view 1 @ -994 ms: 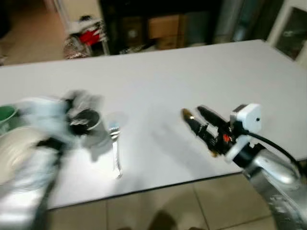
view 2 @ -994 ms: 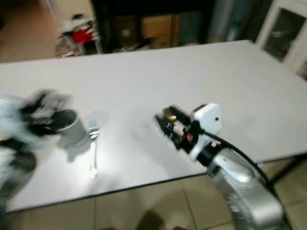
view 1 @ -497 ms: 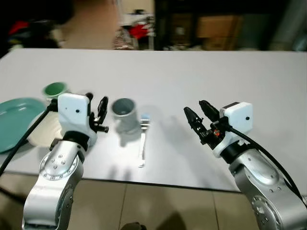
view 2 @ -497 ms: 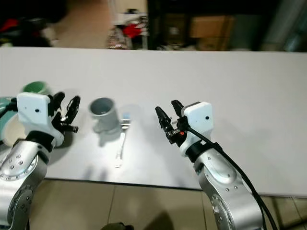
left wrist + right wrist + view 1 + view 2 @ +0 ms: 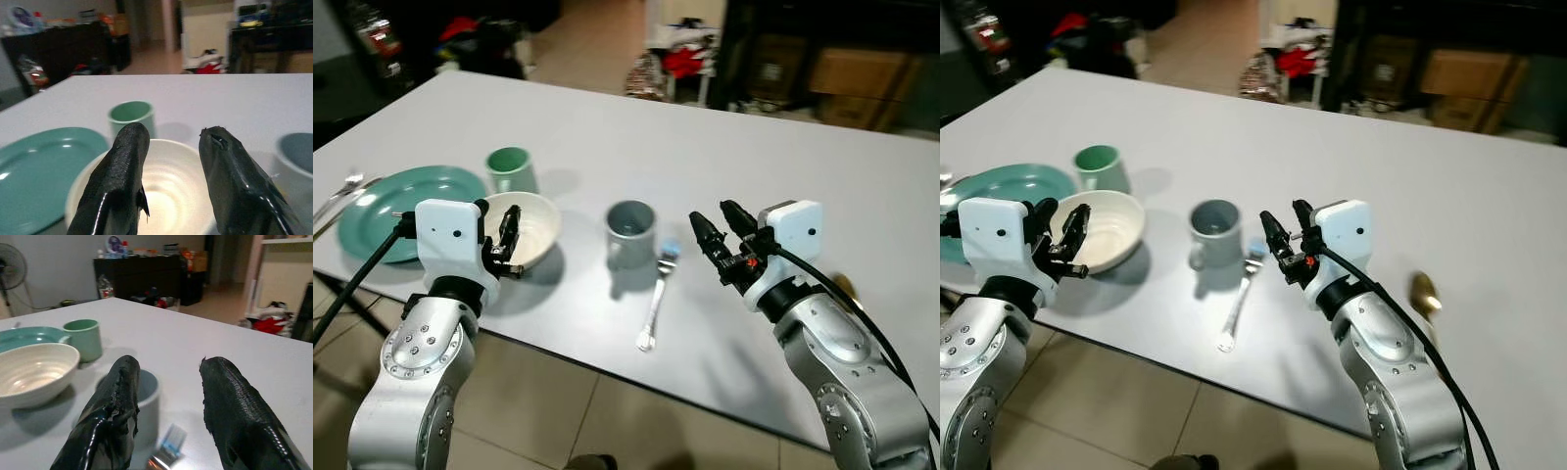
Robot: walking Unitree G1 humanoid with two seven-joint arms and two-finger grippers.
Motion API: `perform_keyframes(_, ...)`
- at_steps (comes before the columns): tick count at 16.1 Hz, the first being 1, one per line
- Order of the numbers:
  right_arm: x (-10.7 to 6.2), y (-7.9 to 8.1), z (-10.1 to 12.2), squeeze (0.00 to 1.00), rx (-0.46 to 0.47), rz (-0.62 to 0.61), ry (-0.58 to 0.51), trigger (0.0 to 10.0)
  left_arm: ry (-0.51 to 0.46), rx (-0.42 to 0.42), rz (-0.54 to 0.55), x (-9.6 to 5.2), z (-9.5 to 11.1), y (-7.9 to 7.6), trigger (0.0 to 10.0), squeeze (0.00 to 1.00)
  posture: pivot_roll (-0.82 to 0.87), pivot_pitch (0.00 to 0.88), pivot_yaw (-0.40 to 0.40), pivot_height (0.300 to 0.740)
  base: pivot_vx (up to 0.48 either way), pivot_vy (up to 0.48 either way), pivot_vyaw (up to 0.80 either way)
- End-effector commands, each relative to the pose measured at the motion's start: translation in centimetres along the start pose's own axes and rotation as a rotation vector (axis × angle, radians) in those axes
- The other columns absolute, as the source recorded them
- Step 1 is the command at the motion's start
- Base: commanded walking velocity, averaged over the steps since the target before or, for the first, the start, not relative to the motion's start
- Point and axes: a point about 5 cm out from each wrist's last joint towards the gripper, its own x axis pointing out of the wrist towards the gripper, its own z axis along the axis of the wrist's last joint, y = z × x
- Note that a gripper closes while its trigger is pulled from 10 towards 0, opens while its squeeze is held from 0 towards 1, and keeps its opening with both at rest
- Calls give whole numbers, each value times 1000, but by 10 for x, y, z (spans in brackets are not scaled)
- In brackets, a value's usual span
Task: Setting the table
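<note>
Both released: left gripper (image 5: pixel 507 240) over the cream round bowl (image 5: pixel 532 227), right gripper (image 5: pixel 715 238) at 3 o'clock of the grey ceramic mug (image 5: pixel 630 233), metal fork (image 5: pixel 655 299) between.

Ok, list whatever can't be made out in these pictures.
- Cutlery beside the green plate: cut off by the left eye view's left edge, so its type is unclear.
- Gold object on the table: partly behind the right arm, too small to identify.
- Fork head: blurred, beside the grey mug.
- Clutter beyond the table: dark and blurred in both eye views.
</note>
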Motion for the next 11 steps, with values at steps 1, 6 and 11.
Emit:
perform_keyframes(1, 1, 0, 3, 0, 1, 4, -19, 10000, -3, 17, 10, 2, 2, 1, 10000, 0, 12, 0, 42, 740, 0, 0, 800)
perform_keyframes(6, 1, -4, 9, 0, 8, -47, -67, 10000, -18, 39, -29, 10, 5, -7, 10000, 0, 3, 0, 59, 740, 0, 0, 800)
perform_keyframes(11, 0, -2, 1, 0, -4, -42, -17, 10000, -19, 47, -30, 9, 4, -7, 10000, 0, -1, 0, 57, 740, 0, 0, 800)
